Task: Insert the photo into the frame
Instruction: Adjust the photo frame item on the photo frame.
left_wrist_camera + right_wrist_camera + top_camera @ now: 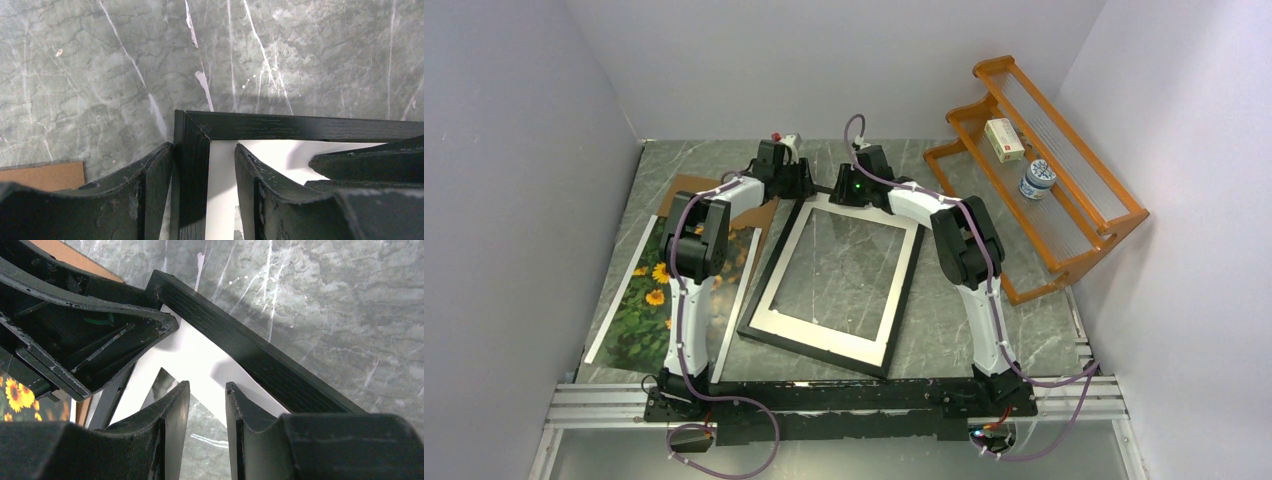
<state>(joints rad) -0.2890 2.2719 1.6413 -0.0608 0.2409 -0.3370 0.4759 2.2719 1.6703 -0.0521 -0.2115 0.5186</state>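
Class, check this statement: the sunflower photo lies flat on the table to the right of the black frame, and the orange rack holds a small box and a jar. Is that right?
Not quite. The photo lies flat on the table to the left of the frame, not to its right; the top view shows this. The rest stands: the rack holds a box and a jar.

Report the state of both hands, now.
Left hand: open, straddling the frame rail near its corner, not clamped.
Right hand: open, nothing between its fingers, over the white mat.
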